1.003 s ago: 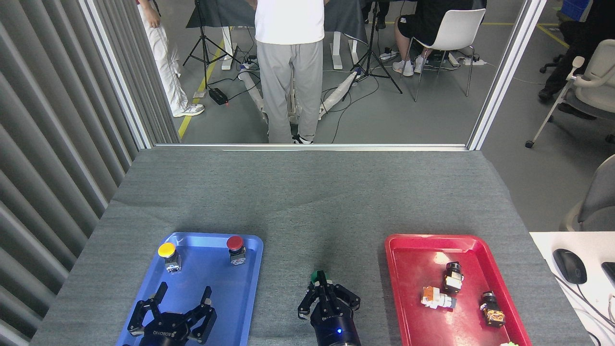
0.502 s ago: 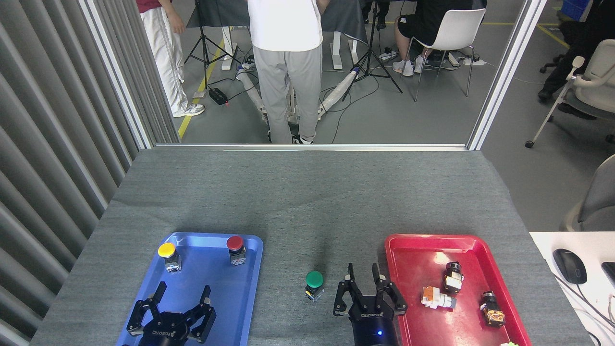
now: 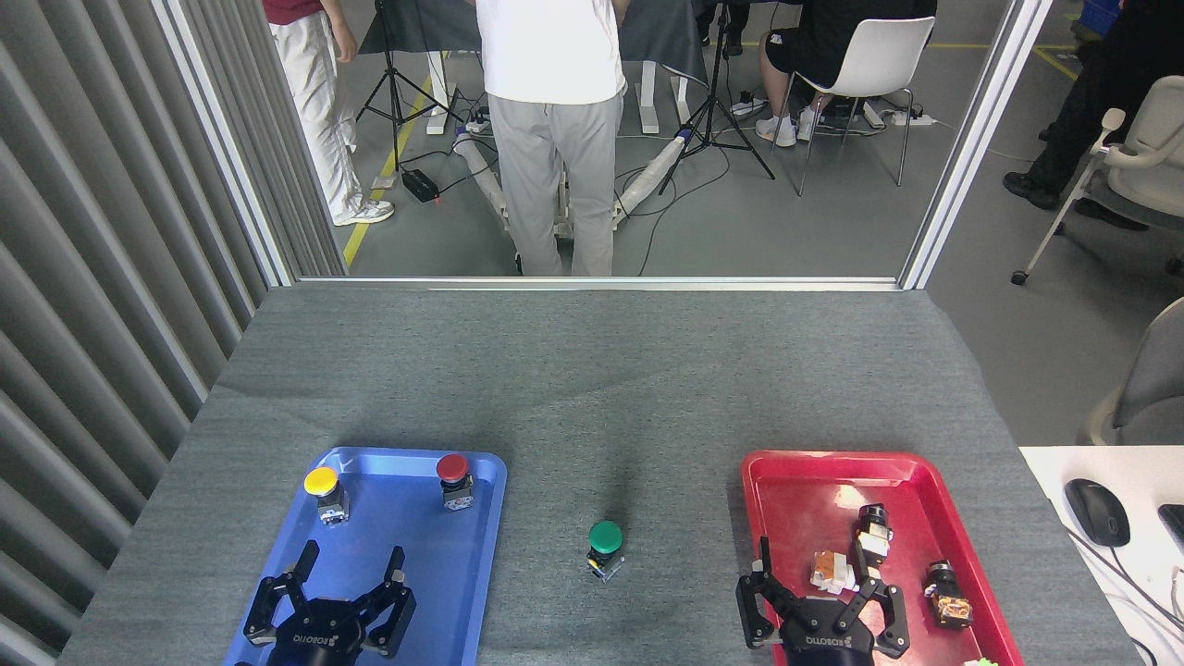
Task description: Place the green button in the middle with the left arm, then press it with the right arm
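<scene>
The green button (image 3: 605,546) stands upright on the grey cloth of the table (image 3: 592,388), in the middle (image 3: 610,462) between the two trays, touching neither pincer. Going left to right: the left pincer (image 3: 350,566) hangs over the near end of the blue tray (image 3: 481,555) with its fingers spread and empty, while the yellow-capped button (image 3: 324,492) and red-capped button (image 3: 453,479) sit at that tray's far end. The green button comes next, its cap facing up, its axis vertical. To its right, the right pincer (image 3: 814,572) hovers over the near-left part of the red tray (image 3: 795,472), fingers apart and holding nothing, close to some small parts (image 3: 856,555) lying there. Both pincers lie nearer the robot than the button; neither is plainly closer. If a press is yet to come, it would call for the right arm to travel left and forward. Beyond the table, people stand and sit on an open floor.
</scene>
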Controlling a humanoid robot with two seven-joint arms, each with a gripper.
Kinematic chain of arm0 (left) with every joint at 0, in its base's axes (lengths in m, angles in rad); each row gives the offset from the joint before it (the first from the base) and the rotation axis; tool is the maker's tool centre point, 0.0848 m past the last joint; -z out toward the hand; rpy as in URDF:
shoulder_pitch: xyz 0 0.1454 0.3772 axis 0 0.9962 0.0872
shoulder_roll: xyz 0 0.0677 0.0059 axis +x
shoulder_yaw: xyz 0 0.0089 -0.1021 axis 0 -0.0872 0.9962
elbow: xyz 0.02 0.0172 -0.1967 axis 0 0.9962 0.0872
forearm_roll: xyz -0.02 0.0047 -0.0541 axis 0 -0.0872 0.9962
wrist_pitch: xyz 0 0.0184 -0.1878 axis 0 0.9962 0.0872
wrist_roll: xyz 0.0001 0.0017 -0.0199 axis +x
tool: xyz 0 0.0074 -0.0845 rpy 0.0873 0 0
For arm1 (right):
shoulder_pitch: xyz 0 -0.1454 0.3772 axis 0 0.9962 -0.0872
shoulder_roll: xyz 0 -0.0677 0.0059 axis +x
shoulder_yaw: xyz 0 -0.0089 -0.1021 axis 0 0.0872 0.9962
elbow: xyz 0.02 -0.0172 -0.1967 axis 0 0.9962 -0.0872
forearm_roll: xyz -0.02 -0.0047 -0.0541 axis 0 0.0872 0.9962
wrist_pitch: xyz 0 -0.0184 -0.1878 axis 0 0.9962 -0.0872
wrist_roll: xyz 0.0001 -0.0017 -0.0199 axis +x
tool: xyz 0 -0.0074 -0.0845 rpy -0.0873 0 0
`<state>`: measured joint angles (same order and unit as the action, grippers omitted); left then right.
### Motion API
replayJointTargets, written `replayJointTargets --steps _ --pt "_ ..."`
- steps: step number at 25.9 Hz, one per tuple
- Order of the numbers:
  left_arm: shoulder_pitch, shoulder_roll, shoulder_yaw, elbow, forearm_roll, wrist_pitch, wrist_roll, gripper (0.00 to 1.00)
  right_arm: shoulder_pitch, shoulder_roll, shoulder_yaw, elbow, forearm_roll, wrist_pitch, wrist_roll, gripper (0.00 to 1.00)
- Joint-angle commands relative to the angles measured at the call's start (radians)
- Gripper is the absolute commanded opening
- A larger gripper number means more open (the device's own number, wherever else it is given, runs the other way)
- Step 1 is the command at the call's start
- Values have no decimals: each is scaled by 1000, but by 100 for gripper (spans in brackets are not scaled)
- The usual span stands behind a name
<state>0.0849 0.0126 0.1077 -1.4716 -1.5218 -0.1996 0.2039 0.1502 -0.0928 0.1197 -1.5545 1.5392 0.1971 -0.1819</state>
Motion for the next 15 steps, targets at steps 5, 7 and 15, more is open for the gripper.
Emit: replayJointTargets --steps 5,7,15 --pt "9 0 0 -4 0 -1 37 100 12 -5 -9 -18 -4 -7 6 100" --pt "10 0 0 -4 0 -1 40 100 14 -5 -14 -18 -4 -7 6 100" --pt "15 0 0 -12 0 -1 40 100 15 -5 -12 -18 -4 -7 7 100"
